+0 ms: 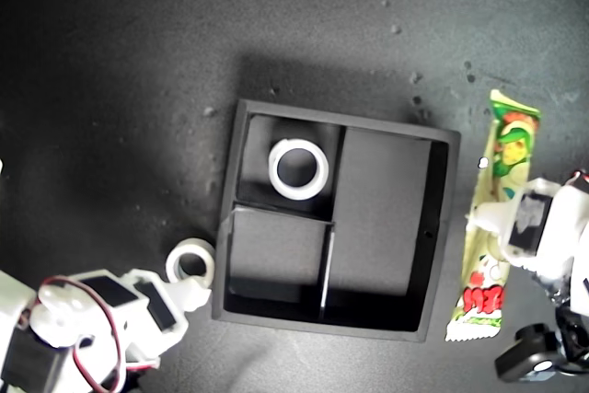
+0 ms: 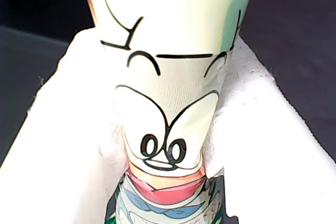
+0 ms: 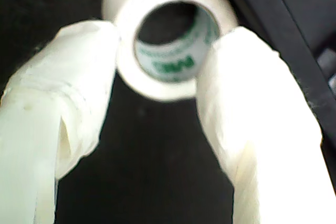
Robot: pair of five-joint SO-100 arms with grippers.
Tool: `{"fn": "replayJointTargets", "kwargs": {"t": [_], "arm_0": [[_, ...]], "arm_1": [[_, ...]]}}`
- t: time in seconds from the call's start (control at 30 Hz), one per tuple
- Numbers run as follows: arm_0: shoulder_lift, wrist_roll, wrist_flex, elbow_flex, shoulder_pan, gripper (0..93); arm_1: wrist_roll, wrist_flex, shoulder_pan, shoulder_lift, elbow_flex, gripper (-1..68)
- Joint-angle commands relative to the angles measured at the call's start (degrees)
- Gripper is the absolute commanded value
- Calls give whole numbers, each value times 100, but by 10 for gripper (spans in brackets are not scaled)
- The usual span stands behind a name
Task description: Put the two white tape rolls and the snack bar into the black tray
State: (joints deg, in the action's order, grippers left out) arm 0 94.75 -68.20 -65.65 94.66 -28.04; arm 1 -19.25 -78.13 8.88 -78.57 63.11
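Observation:
The black tray point(image 1: 225, 227) sits mid-table in the exterior view. One white tape roll point(image 1: 274, 170) lies flat in its small far compartment. The other white tape roll point(image 1: 175, 264), with a greenish printed core point(image 3: 173, 64), rests outside the tray by its left rim in the exterior view. My second gripper point(image 1: 195, 284) point(image 3: 165, 51) is shut on it, padded fingers point(image 3: 84, 66) pressing both sides. The snack bar point(image 1: 509, 149) point(image 2: 168, 108) lies lengthwise on the table beyond the tray's right rim in the exterior view. My first gripper point(image 1: 492, 227) point(image 2: 168, 51) is shut on its middle, pinching the wrapper.
The table is a dark matte surface with small specks. The tray's long compartment point(image 1: 382, 209) and near small compartment point(image 1: 276, 250) hold nothing. A black camera mount point(image 1: 529, 356) sits on the first arm at the exterior view's lower right.

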Motion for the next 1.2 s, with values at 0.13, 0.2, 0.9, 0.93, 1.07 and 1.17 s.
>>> {"fn": "replayJointTargets", "kwargs": {"t": [0.13, 0.2, 0.9, 0.93, 1.07, 1.17], "arm_0": [[439, -229, 1099, 861, -70, 117], [343, -237, 1230, 888, -88, 118], [-237, -668, 2118, 1670, 0, 120], [-352, -668, 2127, 1626, 26, 114], [-782, -413, 2259, 1424, 149, 87], [-642, -299, 2171, 1336, 229, 45]], "arm_1": [[633, 475, -185, 1521, -1767, -3], [598, 712, -229, 1723, -1802, -3], [492, 1178, -237, 1819, -1327, 138], [475, 1169, -229, 1819, -1257, 151], [352, 1116, -220, 1819, -1055, 243], [264, 923, -246, 1784, -1099, 240]]}}
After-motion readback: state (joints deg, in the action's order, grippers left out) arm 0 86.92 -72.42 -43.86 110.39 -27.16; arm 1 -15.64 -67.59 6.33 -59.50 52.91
